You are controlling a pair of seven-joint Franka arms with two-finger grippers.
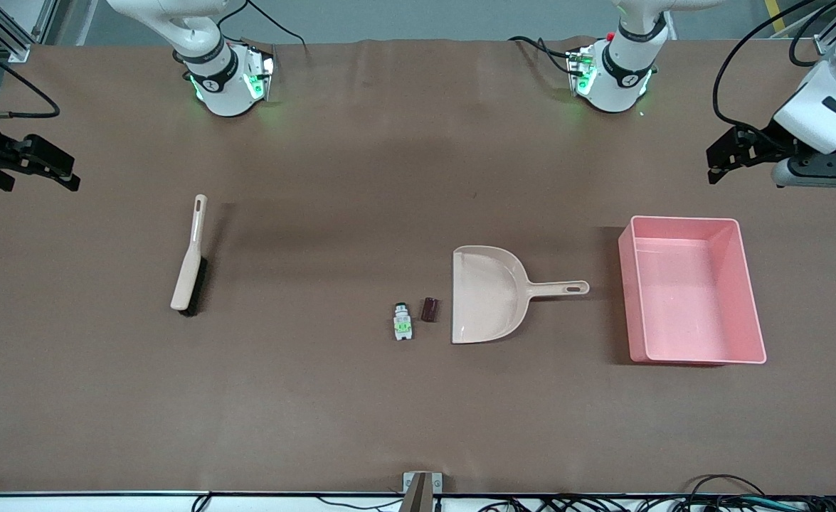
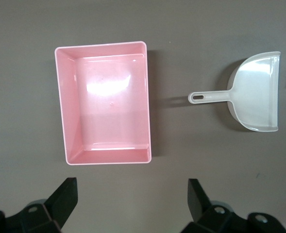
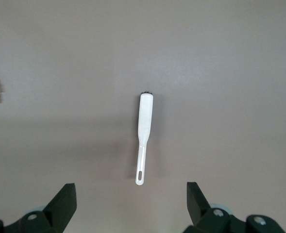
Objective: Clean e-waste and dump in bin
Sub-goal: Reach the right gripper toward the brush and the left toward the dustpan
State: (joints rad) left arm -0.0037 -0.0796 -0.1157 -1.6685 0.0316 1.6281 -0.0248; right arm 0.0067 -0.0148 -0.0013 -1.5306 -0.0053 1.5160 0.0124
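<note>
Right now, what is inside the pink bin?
Nothing: the pink bin shows only its bare floor with light glare. Both e-waste parts lie on the table beside the dustpan. No part of the floor is covered.

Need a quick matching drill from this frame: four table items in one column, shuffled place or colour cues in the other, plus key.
Items
1. brush
2. dustpan
3. bin
4. green-labelled part

Cues
A. pink, toward the left arm's end of the table
B. lies alone toward the right arm's end
C. beside the dark maroon block
D. beige, handle pointing at the bin

Pairs: 1-B, 2-D, 3-A, 4-C
</note>
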